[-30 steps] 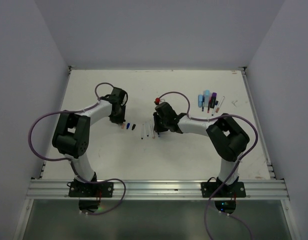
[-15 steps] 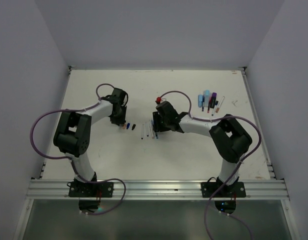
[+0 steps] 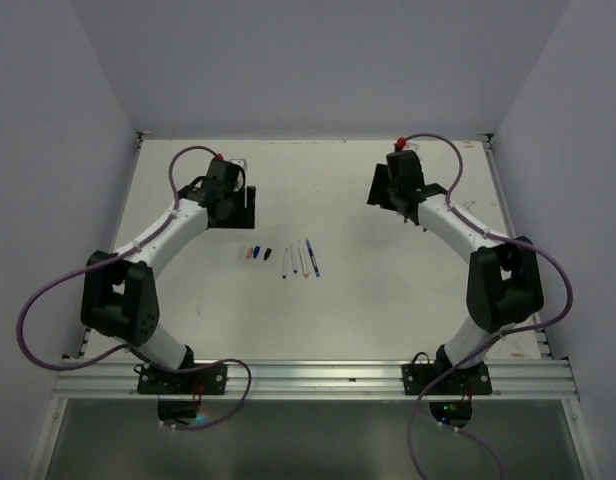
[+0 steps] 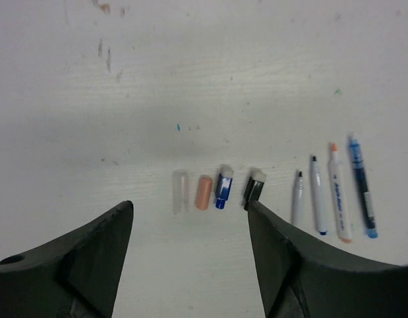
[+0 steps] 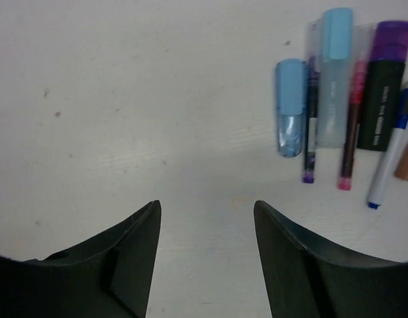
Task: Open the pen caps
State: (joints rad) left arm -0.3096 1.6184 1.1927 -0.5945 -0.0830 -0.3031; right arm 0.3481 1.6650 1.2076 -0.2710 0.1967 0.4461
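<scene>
top: high overhead, whole table (image 3: 388, 310) | wrists: close, downward | top+left share pens (image 4: 338, 199)

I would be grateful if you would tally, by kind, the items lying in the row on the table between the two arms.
Short, stubby loose plastic caps: 4
Thin uncapped pens: 4
Total: 8

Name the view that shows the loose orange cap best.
The left wrist view: the orange cap lies large and unobstructed between a clear cap and a blue cap. The top external view shows it only as a tiny orange speck. The right wrist view does not show it.
</scene>
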